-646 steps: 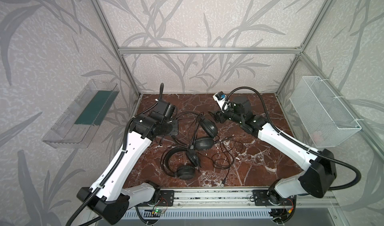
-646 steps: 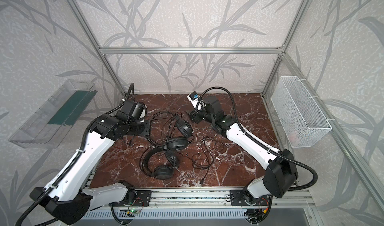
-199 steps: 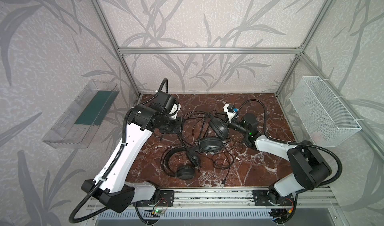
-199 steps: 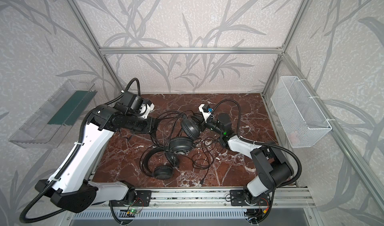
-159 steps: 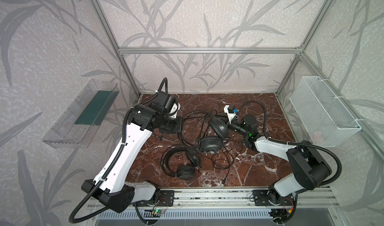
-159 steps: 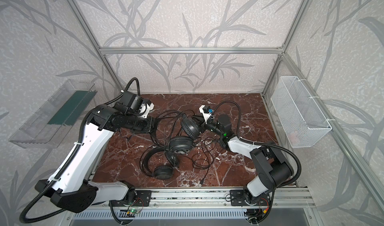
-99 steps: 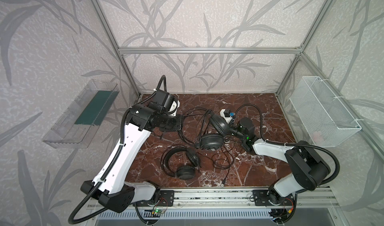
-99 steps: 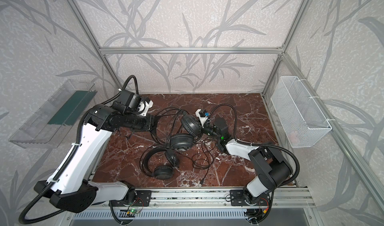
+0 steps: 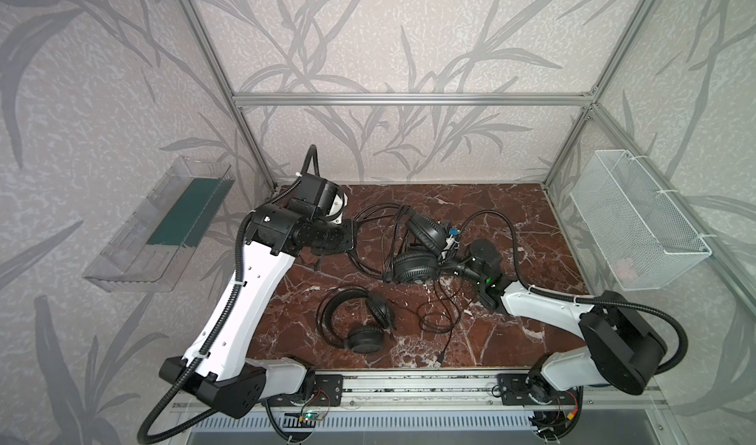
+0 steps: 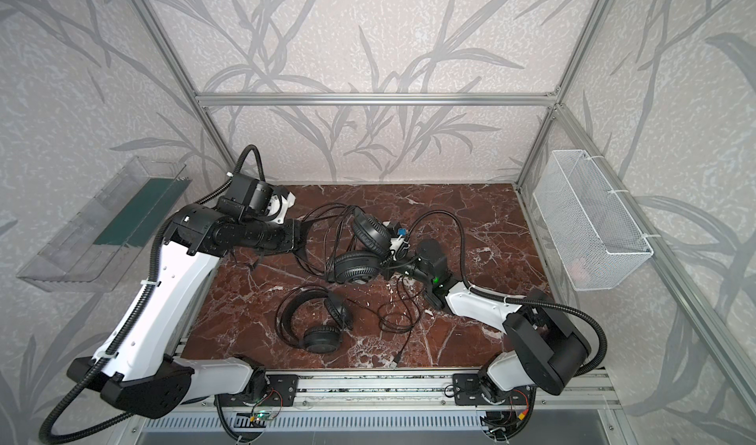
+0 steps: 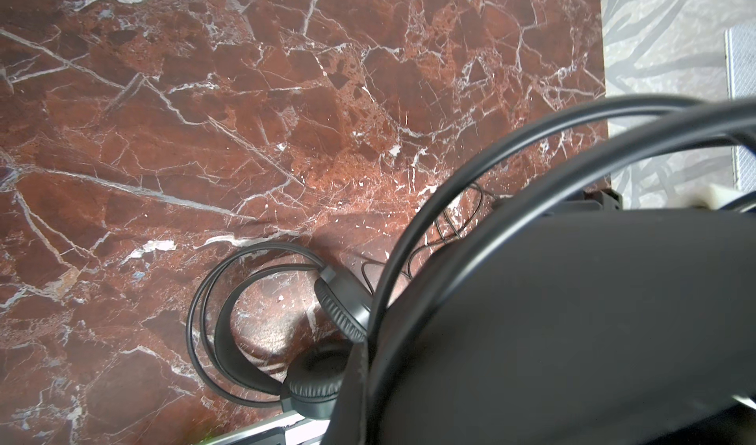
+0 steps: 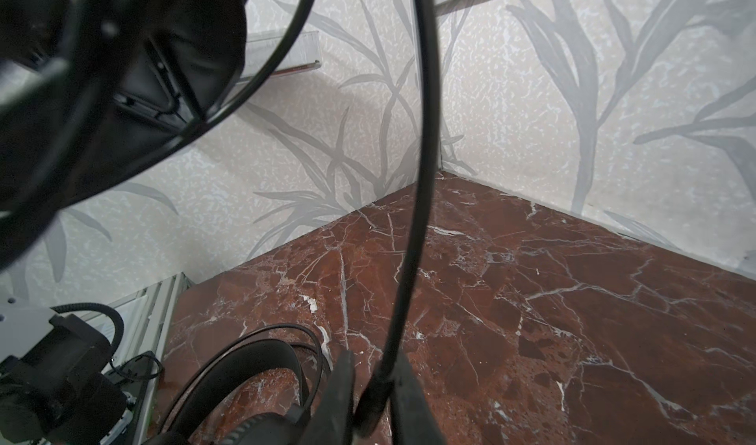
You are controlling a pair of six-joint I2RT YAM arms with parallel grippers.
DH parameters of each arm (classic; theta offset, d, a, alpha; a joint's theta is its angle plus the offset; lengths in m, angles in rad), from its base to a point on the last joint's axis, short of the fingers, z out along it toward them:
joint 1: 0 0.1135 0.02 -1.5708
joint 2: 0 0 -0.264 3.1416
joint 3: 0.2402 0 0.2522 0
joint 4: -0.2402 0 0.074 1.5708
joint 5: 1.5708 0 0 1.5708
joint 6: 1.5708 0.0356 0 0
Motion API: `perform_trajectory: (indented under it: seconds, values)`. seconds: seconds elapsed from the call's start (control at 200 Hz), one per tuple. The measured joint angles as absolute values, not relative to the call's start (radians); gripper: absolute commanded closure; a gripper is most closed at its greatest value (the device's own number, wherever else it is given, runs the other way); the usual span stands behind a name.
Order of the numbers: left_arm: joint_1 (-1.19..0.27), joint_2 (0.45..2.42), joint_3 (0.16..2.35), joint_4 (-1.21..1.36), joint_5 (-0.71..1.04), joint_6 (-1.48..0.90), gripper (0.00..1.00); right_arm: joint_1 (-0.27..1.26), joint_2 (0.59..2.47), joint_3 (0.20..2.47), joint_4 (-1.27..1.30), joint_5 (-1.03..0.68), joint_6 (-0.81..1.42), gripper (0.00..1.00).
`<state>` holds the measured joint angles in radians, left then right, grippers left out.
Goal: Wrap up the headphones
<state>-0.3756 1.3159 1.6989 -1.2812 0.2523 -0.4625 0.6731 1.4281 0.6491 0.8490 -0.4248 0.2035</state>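
Note:
One pair of headphones (image 9: pixel 414 269) hangs over the middle of the table, with its second earcup (image 9: pixel 425 230) tilted up behind. My left gripper (image 9: pixel 351 235) is shut on its headband, whose black pad (image 11: pixel 572 320) fills much of the left wrist view. My right gripper (image 12: pixel 374 377) sits just right of the lower earcup and is shut on this headset's thin black cable (image 12: pixel 421 177), which runs taut from between the fingers. The other headphones (image 9: pixel 366 338) lie flat near the front, and both top views and the left wrist view show them (image 10: pixel 321 338) (image 11: pixel 315 385).
Loose cable loops (image 9: pixel 437 320) trail on the red marble table (image 9: pixel 511 214) to a plug (image 9: pixel 442 359) by the front rail (image 9: pixel 409 385). A clear tray (image 9: pixel 163 234) hangs on the left wall. A white wire basket (image 9: pixel 638 226) hangs on the right wall.
The held headphones have shifted toward the back of the table with my left gripper. My right gripper has moved slightly toward the front. The front headphones have not moved.

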Motion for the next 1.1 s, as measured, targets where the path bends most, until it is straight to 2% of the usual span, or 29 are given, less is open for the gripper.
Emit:
perform_trajectory:
  seconds: [0.235,0.395,0.77,0.975,1.015,1.105]
  values:
    - [-0.356,1.314,1.678,-1.269,0.252,-0.475,1.0,0.677,1.375,0.635,0.828,-0.401,0.231,0.73]
    - [-0.329,1.31,1.662,-1.261,0.252,-0.482,1.0,0.679,1.362,0.62,0.817,-0.403,0.252,0.56]
    - [-0.292,1.307,1.644,-1.24,0.255,-0.499,1.0,0.683,1.264,0.532,0.749,-0.388,0.264,0.4]
    - [-0.292,1.317,1.608,-1.236,0.225,-0.5,1.0,0.683,1.082,0.496,0.596,-0.232,0.258,0.28]
    - [-0.292,1.323,1.6,-1.233,0.212,-0.5,1.0,0.682,1.045,0.496,0.553,-0.187,0.261,0.21]
    - [-0.292,1.343,1.584,-1.226,0.18,-0.501,1.0,0.683,0.975,0.495,0.459,-0.086,0.27,0.16]
